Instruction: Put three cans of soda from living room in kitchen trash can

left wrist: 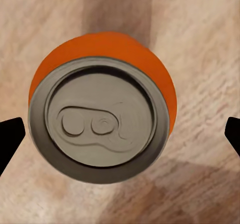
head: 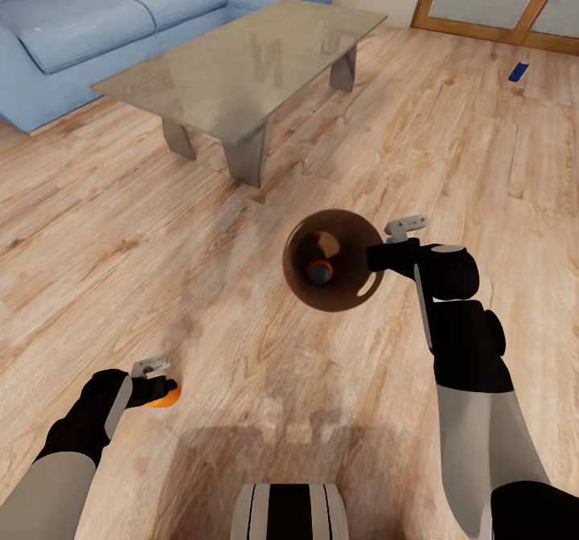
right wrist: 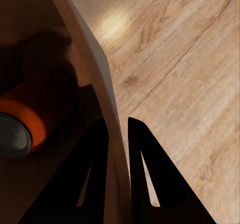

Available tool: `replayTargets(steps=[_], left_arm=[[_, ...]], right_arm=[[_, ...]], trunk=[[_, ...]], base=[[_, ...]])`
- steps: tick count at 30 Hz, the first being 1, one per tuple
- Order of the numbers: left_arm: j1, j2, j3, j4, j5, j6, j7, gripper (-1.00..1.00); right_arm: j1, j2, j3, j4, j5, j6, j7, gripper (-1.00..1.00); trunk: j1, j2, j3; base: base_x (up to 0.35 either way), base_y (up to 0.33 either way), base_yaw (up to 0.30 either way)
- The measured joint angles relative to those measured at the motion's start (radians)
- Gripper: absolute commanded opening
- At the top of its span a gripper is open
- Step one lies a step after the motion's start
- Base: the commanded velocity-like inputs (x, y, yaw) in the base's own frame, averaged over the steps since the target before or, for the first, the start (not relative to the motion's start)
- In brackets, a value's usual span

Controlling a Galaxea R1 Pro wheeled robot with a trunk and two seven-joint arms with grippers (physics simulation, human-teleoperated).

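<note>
Orange can (left wrist: 102, 106): upright on the wood floor, its top facing my left claw (left wrist: 120, 134), centred between wide-open, empty fingers.
Right claw (right wrist: 117, 134): pinched on the bin (head: 334, 260) rim, wall between fingers.
Bin: another can (head: 320, 271) inside.
Blue can (head: 519, 71): far off by the doors.

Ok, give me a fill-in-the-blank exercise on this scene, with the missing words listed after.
1. The right pincer grips the trash can by its ____.
2. The can already inside the trash can is ____ in colour.
3. The orange can under the left pincer stands on the ____.
4. The blue can lies on the floor near the glass ____.

Missing words: rim; orange; floor; doors
</note>
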State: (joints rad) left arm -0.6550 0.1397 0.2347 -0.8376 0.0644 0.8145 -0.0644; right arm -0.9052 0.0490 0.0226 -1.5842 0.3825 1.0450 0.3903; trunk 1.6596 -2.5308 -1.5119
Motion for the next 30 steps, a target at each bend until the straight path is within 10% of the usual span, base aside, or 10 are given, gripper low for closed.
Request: replayTargets(steps=[30], left_arm=[[0.0, -0.005, 0.0, 0.0, 0.0, 0.0, 0.0, 1.0]], right_arm=[[0.001, 0.001, 0.026, 0.0, -0.006, 0.001, 0.001, -1.0]], trunk=[[0.001, -0.001, -0.012]], base=[[0.024, 0.023, 0.0]])
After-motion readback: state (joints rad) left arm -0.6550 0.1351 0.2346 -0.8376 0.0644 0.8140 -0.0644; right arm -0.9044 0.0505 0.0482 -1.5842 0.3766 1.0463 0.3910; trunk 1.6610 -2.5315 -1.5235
